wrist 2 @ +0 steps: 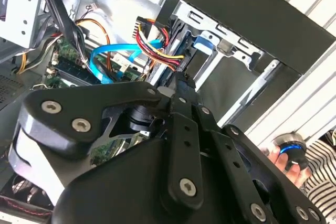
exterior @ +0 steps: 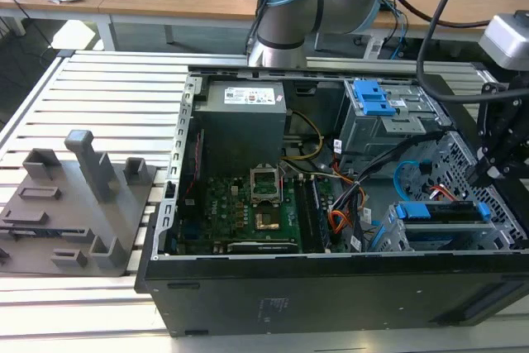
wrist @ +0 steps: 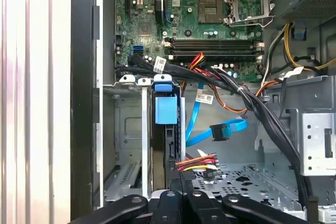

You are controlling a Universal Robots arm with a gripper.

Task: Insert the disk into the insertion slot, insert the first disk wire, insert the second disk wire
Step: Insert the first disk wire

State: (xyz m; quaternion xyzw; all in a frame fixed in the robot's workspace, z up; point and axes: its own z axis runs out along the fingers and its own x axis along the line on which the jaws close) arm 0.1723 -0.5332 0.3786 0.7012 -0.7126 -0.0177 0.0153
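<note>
- We find the disk (wrist: 167,135) seated on edge in the insertion slot (wrist: 126,150).
- Its long axis runs straight away from the gripper (wrist: 181,196), which hangs at its near end, beside the red-yellow wire bundle (wrist: 197,161).
- The gripper is nearly closed.

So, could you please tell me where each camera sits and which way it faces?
Exterior view: off the arm, above the open computer case, looking down into it; the arm and gripper show.
First wrist view: on the arm, looking into the case at the disk in the insertion slot; gripper linkage shows.
Second wrist view: on the arm, looking along the gripper towards the slot; a person's hand shows.
Shared: both wrist views show the blue cable.
</note>
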